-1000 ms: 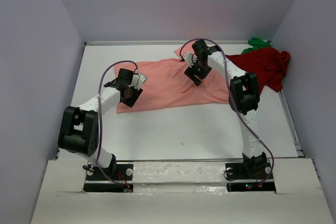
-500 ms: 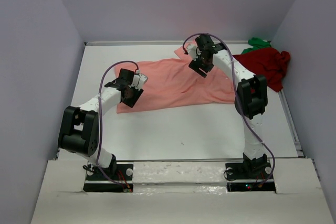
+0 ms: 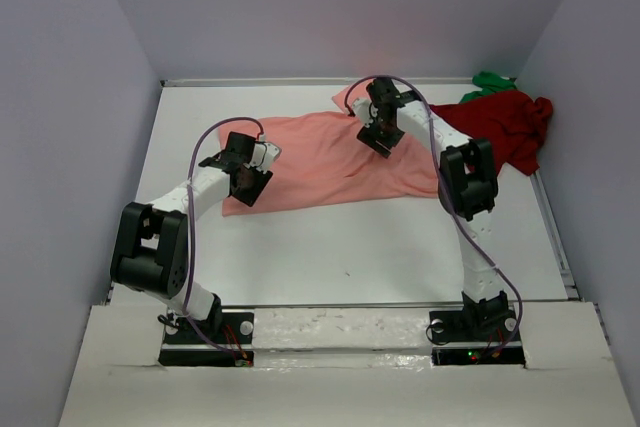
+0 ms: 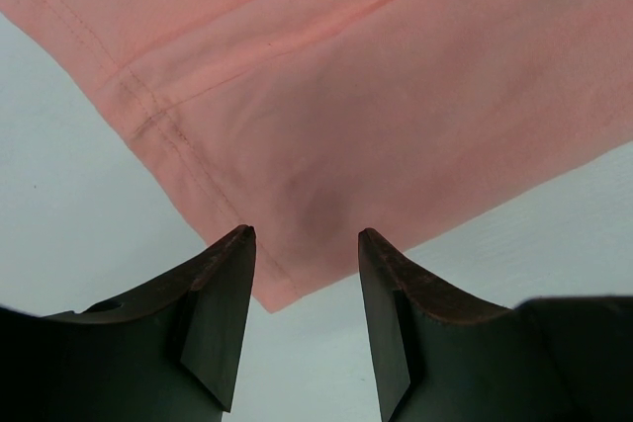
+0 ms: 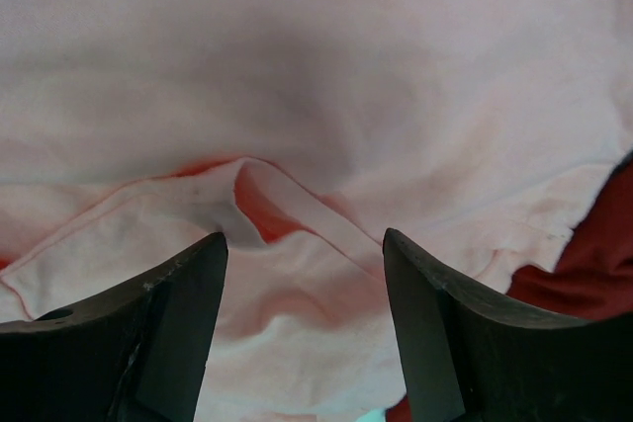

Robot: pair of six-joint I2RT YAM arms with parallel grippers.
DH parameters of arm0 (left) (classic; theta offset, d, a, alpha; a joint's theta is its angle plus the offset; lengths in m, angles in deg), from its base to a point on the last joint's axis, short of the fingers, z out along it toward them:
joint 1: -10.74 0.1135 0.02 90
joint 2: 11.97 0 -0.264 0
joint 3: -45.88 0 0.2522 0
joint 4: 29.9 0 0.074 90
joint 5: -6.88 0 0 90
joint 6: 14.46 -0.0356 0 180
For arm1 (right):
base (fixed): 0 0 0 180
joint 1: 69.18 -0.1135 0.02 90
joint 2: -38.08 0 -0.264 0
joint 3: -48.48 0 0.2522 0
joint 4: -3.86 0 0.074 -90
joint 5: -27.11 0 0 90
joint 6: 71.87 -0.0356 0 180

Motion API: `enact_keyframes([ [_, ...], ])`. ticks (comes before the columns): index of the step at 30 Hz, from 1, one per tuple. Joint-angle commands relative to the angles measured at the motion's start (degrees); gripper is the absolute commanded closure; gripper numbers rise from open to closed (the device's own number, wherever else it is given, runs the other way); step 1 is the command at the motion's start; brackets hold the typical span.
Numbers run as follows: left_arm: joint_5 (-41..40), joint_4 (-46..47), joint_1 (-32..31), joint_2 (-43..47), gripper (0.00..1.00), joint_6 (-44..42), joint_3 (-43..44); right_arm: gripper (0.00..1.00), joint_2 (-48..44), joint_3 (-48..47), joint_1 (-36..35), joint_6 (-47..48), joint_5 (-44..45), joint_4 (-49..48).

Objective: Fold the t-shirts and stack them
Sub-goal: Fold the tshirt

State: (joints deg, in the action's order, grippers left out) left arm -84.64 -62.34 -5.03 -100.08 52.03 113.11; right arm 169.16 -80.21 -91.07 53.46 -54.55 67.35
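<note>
Table [image 3: 350,257] space is lying bare on the near side of the pink shirt [image 3: 320,162], giving room for folding. The dark red shirt [image 3: 505,127] is touching the pink shirt's right end, with the green shirt [image 3: 492,79] peeking out farther off. The left gripper [image 4: 302,239] is hanging over its near left corner and the right gripper [image 5: 305,239] over its far folded edge, both jaws apart and holding nothing, likely readying to pinch.

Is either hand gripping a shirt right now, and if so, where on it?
Nothing is held. The left hand is open over a hem corner of the salmon-pink t-shirt. The right hand is open over a folded band near its far edge.
</note>
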Motion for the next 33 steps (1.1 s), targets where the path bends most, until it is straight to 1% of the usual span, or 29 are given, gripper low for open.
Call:
enact_keyframes([
  [1,0.38,-0.4,-0.4,1.02,0.43,-0.4,-0.3,0.31,0.66,-2.14,-0.61,-1.23,-2.53,0.54],
  [7,0.2,-0.57,-0.32,0.67,0.43,-0.31,0.05,0.34,1.1,-1.43,-0.61,-1.76,-3.94,0.54],
  [10,0.11,-0.66,-0.4,0.49,0.43,-0.4,0.05,0.38,1.28,-1.52,-0.61,-1.67,-4.03,0.54],
  [12,0.11,-0.66,-0.31,0.66,0.43,-0.31,0.05,0.49,1.28,-1.52,-0.61,-1.76,-4.29,0.63],
  [13,0.03,-0.66,-0.4,0.67,0.43,-0.31,0.05,0.56,1.36,-1.61,-0.61,-1.84,-4.73,1.06],
  [16,0.03,-0.75,-0.4,0.84,0.43,-0.31,-0.04,0.58,1.8,-1.96,-0.61,-2.02,-4.91,1.86],
  [19,0.11,-0.75,-0.32,0.75,0.43,-0.4,-0.12,0.7,1.8,-1.61,-0.61,-2.02,-4.91,2.03],
  [22,0.11,-0.83,-0.4,0.84,0.43,-0.4,-0.04,0.75,1.89,-1.61,-0.61,-1.93,-5.0,2.21],
  [23,0.11,-0.83,-0.4,0.75,0.43,-0.49,-0.04,0.83,1.89,-1.7,-0.61,-1.93,-4.91,2.29],
  [25,0.11,-0.92,-0.4,0.93,0.43,-0.4,-0.04,0.9,1.89,-1.87,-0.61,-1.93,-4.74,2.38],
  [26,0.11,-0.92,-0.4,0.93,0.43,-0.4,-0.04,0.99,1.8,-1.96,-0.61,-1.93,-4.73,2.38],
  [33,0.11,-1.01,-0.4,1.19,0.43,-0.49,-0.04,1.0,1.37,-3.19,-0.61,-2.11,-4.56,3.26],
])
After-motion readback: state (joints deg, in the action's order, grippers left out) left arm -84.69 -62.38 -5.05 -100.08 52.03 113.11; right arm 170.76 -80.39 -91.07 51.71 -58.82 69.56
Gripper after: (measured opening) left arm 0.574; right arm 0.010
